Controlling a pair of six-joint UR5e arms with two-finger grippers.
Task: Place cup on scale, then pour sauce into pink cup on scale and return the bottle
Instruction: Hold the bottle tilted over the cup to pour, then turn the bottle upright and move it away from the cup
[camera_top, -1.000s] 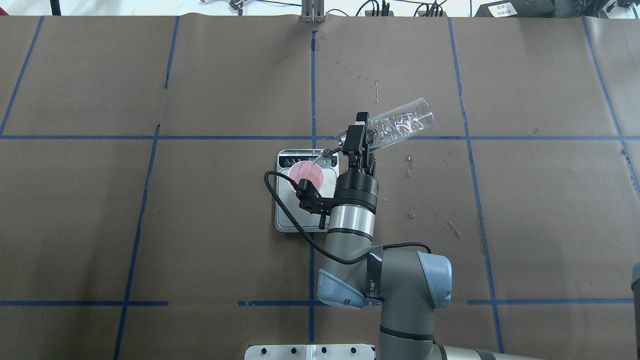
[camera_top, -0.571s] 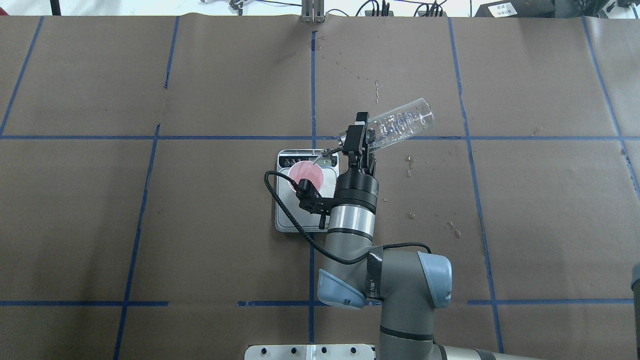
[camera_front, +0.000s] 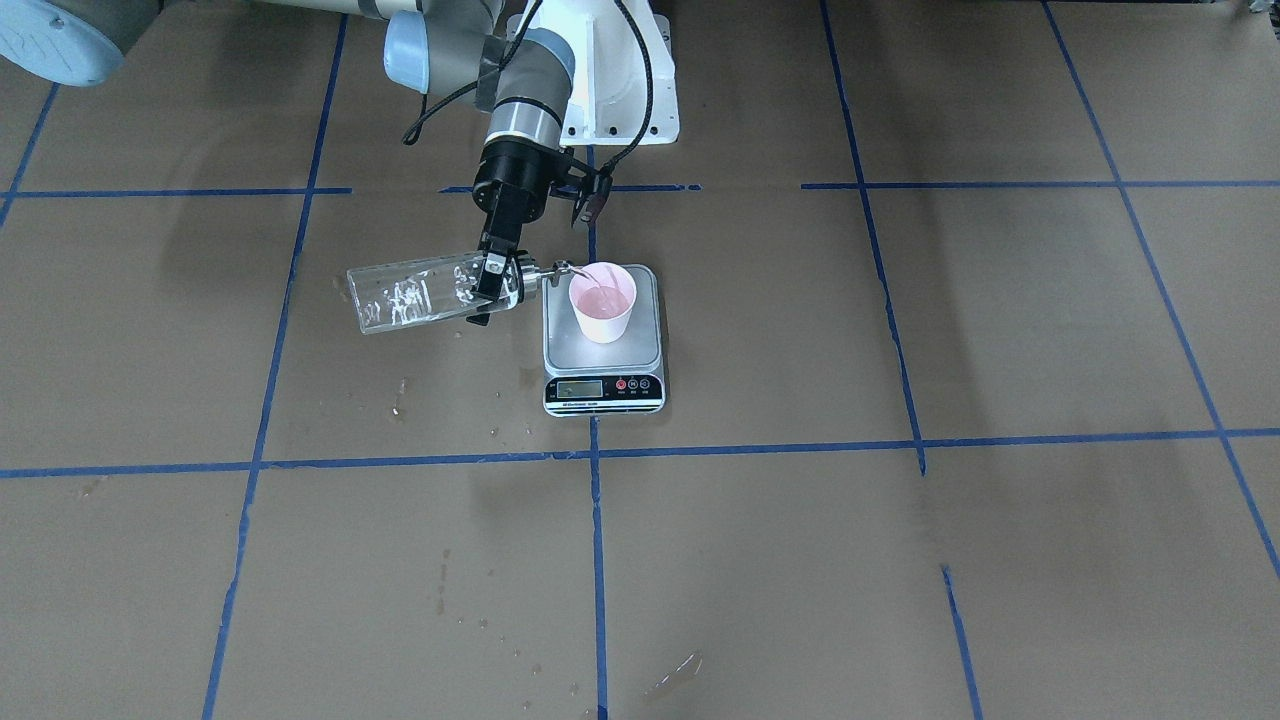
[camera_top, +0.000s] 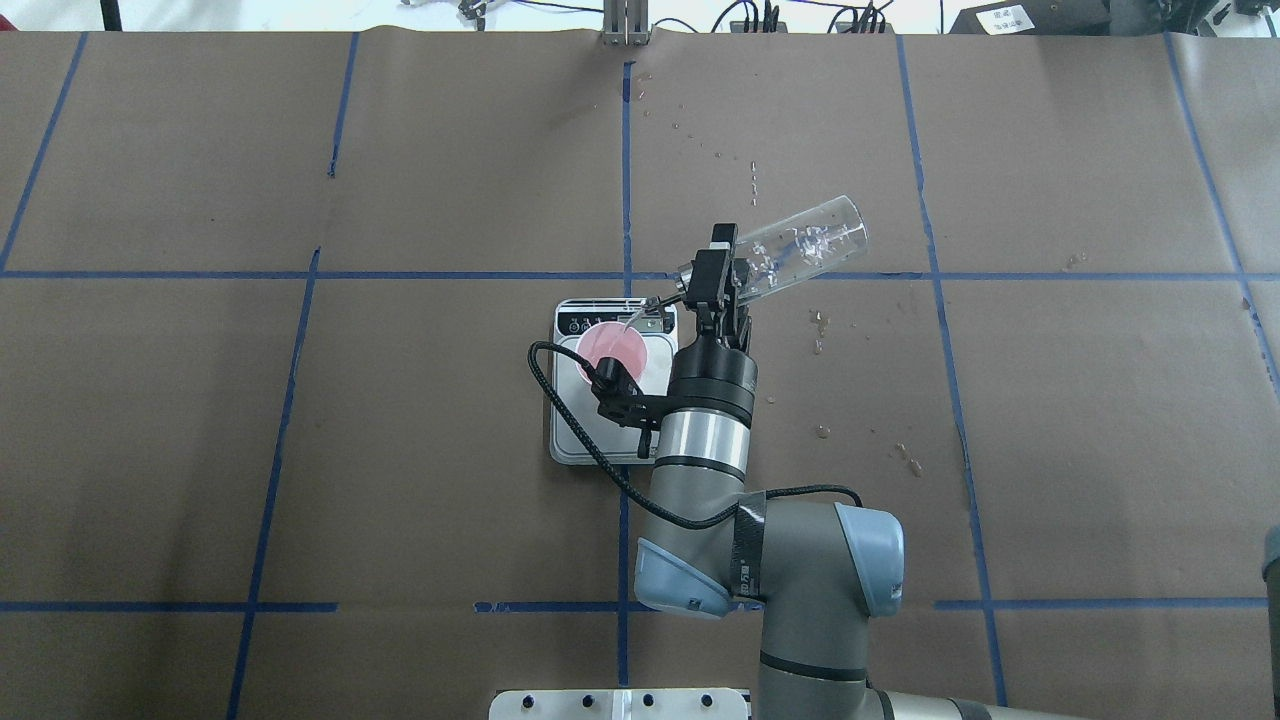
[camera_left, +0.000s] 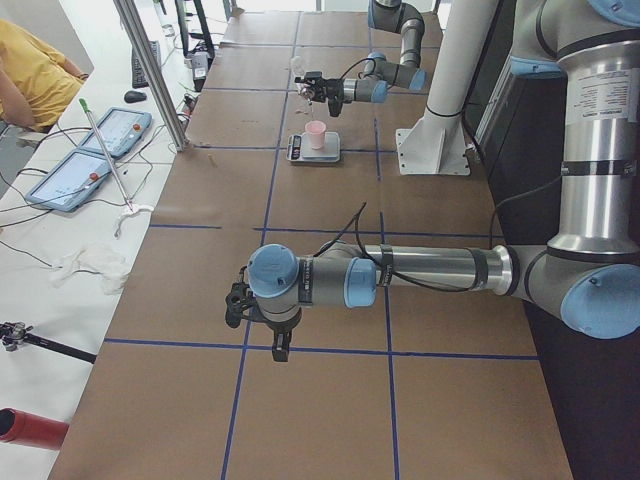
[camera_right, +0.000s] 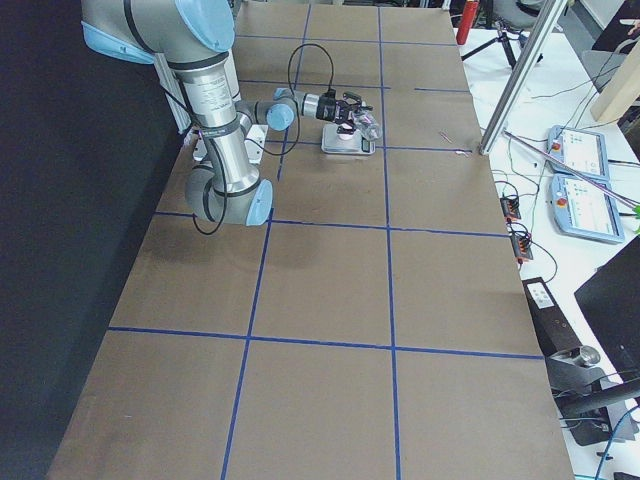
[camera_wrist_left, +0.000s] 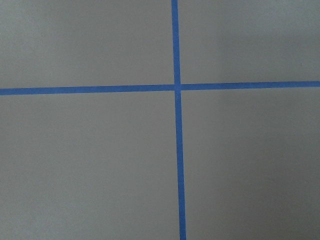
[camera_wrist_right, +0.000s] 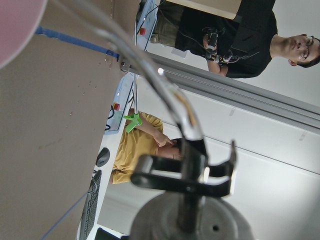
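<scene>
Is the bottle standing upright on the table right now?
No, the right tool holds the bottle in the air, tipped almost level toward the cup on the scale.

**Q:** State the item count on the worktop (camera_front: 900, 550).

**A:** Scale (camera_front: 600, 358): quantity one. Cup (camera_front: 603, 300): quantity one, standing on the scale. Bottle (camera_front: 415, 295): quantity one, tilted just beside the scale.

**Q:** State the arm count.

**A:** Quantity two. The right arm (camera_top: 705, 440) is at the scale. The left arm (camera_left: 420, 270) is well apart from the scale.

**Q:** State the count beyond the worktop edge.

**A:** Blue-cased tablets (camera_left: 118, 130): quantity two, side by side. People in the right wrist view: quantity two, namely one person in black (camera_wrist_right: 235, 35) and one person in yellow (camera_wrist_right: 132, 150).
</scene>
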